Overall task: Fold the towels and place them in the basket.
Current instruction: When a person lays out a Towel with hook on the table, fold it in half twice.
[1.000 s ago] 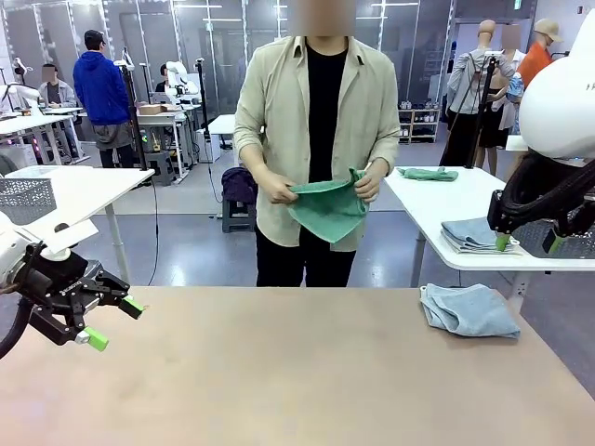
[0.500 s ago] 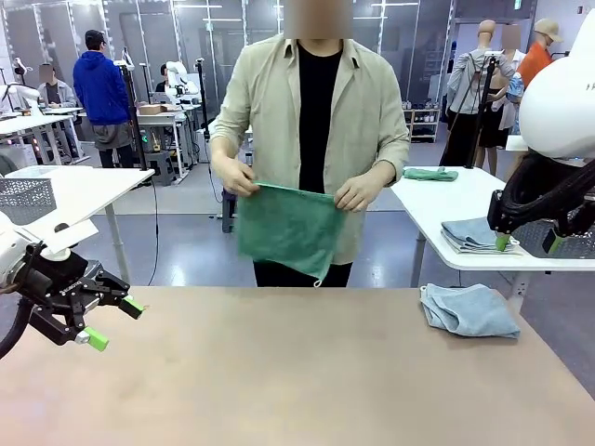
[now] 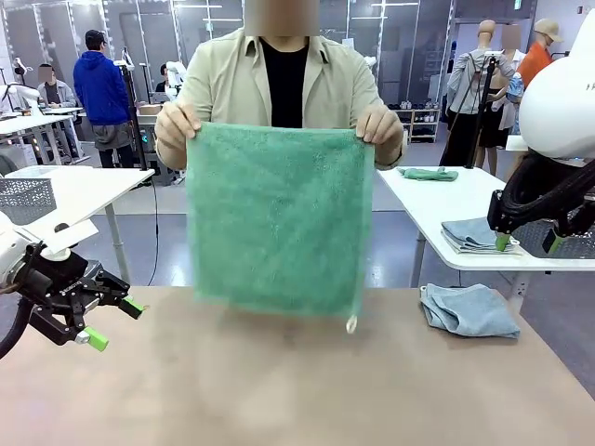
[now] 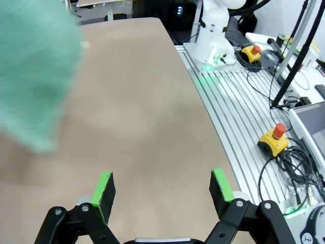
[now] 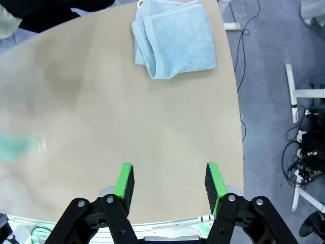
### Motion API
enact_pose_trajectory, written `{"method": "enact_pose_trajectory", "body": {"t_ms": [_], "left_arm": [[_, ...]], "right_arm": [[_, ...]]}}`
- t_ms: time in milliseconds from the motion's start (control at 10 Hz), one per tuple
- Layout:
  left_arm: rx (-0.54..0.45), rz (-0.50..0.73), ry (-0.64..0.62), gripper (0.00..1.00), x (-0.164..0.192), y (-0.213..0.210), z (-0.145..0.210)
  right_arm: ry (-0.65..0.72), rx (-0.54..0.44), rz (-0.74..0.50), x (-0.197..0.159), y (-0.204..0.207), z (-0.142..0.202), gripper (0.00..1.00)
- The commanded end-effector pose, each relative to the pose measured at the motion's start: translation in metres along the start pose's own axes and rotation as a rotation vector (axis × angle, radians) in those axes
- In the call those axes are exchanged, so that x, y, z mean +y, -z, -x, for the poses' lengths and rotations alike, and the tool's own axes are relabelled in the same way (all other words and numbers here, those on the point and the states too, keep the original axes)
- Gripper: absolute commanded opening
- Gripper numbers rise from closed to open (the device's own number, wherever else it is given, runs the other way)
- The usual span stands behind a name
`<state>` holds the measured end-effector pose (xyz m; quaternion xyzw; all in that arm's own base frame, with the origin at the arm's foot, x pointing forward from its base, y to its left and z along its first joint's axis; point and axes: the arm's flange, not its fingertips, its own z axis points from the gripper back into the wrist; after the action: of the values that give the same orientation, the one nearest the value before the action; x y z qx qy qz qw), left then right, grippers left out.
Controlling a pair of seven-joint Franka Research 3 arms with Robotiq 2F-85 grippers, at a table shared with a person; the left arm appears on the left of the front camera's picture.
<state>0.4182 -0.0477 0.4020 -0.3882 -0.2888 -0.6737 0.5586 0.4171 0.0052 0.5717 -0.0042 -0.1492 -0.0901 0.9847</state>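
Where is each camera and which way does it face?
Front: between the arms, facing the person holding a green towel across the table; left gripper, right gripper show.
Left wrist: left arm, down its open fingers onto table.
Right wrist: right arm, down its open fingers onto table.
Front and right wrist share the blue towel.

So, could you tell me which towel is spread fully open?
The green towel, held up by the person; the light blue towel lies folded on the table.

Front cam across table (image 3: 279,390); wrist cams overhead.
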Motion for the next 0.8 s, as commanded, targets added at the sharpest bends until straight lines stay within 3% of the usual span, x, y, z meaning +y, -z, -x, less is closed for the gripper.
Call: {"method": "enact_pose_trajectory", "body": {"t_ms": [0, 700], "left_arm": [[0.002, 0.009, 0.019, 0.94, -0.0016, -0.0019, 0.0006], [0.002, 0.009, 0.019, 0.94, -0.0016, -0.0019, 0.0006]], "right_arm": [[0.005, -0.001, 0.005, -0.0012, 0.0000, -0.0007, 0.71], [0.005, -0.001, 0.005, -0.0012, 0.0000, -0.0007, 0.71]]}}
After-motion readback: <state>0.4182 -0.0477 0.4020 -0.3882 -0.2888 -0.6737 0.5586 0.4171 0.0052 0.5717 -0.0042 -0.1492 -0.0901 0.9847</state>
